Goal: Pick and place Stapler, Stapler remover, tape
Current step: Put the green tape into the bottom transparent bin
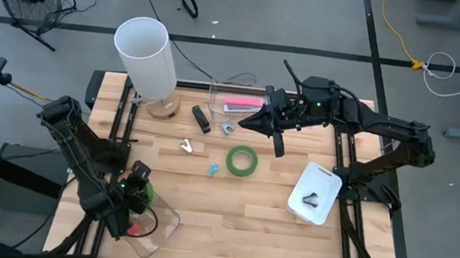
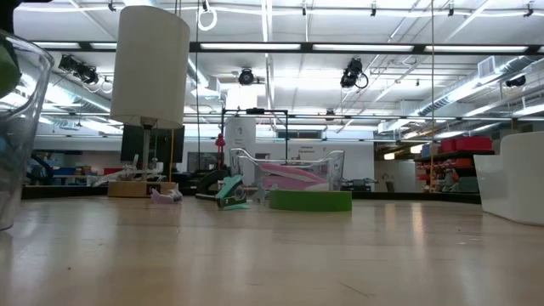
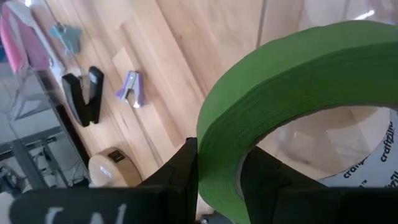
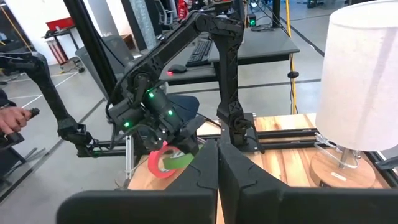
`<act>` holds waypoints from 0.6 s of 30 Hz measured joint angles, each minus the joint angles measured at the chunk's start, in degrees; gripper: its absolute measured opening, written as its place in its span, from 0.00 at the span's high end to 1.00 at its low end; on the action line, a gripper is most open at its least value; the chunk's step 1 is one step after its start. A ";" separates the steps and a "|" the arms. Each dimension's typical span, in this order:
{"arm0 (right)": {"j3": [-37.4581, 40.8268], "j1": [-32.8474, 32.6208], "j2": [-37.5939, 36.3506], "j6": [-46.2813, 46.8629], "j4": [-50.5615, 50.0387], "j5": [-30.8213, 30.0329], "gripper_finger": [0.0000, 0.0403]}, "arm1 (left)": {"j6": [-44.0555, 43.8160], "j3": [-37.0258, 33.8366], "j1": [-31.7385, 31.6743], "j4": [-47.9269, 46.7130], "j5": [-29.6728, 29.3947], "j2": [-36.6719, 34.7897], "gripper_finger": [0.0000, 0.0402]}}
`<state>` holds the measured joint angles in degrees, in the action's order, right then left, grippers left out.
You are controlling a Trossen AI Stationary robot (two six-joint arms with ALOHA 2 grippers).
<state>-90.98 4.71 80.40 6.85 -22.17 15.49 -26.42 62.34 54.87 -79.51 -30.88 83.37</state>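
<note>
Holding a green ring-shaped roll of tape (image 3: pixel 292 99), the left gripper (image 1: pixel 138 190) sits at the table's near left corner, fingers (image 3: pixel 180 174) clamped on the roll's wall, right above a clear plastic container (image 1: pixel 161 224) with a pink-red tape roll (image 4: pixel 160 163) inside. The right gripper (image 1: pixel 274 126) hangs over the far middle of the wooden table (image 1: pixel 239 206), fingers pressed together with nothing between them. A second green tape roll (image 1: pixel 242 160) lies flat mid-table, with a small teal staple remover (image 1: pixel 213 170) just beside it. The black stapler (image 1: pixel 201 119) lies near the white-shaded lamp (image 1: pixel 145 57), and a pink stapler (image 1: pixel 241 105) is in a clear bin at the far edge.
</note>
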 joint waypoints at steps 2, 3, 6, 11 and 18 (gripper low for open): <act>0.00 0.00 0.00 0.02 0.00 -0.02 1.00 | 0.05 0.01 -0.02 -0.07 0.67 0.00 0.76; 0.00 0.00 0.00 0.04 0.00 0.00 1.00 | 0.02 0.01 -0.02 0.03 0.84 0.00 0.76; 0.00 0.00 0.00 0.15 0.00 0.00 1.00 | 0.05 0.01 -0.02 0.31 0.82 0.00 0.73; 0.00 0.00 -0.02 0.00 0.00 0.00 1.00 | 0.03 0.01 -0.02 1.14 3.13 0.00 0.72; 0.00 0.00 0.00 -0.28 0.04 0.00 1.00 | 0.05 0.01 -0.04 3.18 10.36 0.00 0.71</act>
<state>-90.98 4.71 80.40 6.57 -22.13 15.49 -26.37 62.35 54.82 -76.33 -20.52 83.37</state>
